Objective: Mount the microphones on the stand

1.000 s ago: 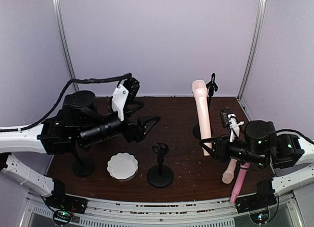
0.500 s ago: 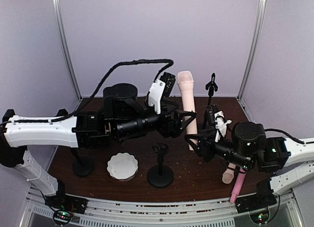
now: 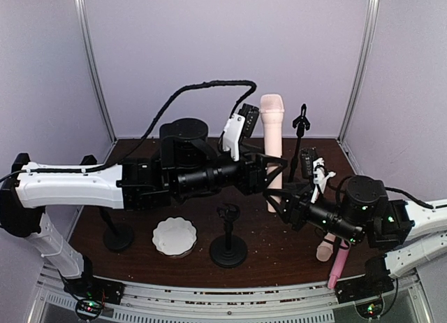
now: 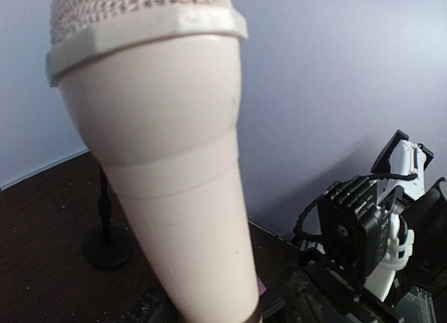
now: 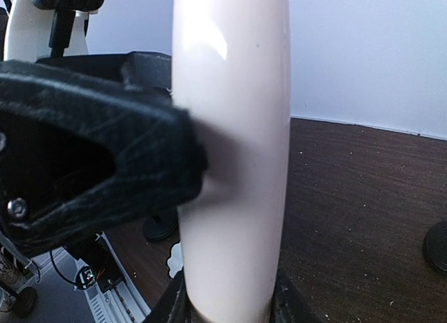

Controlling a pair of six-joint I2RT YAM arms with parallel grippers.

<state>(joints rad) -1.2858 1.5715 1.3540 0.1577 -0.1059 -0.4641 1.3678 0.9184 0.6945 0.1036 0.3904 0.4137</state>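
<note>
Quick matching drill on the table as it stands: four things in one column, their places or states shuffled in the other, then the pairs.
Things
1. upright cream microphone
2. pink microphone
3. white dish
4. short black stand

Places or states
A. lying flat by the table's near right corner
B. standing near front centre, nothing in its clip
C. held upright, the right gripper on its lower end
D. empty, left of the front-centre stand

Pairs: 1-C, 2-A, 3-D, 4-B
</note>
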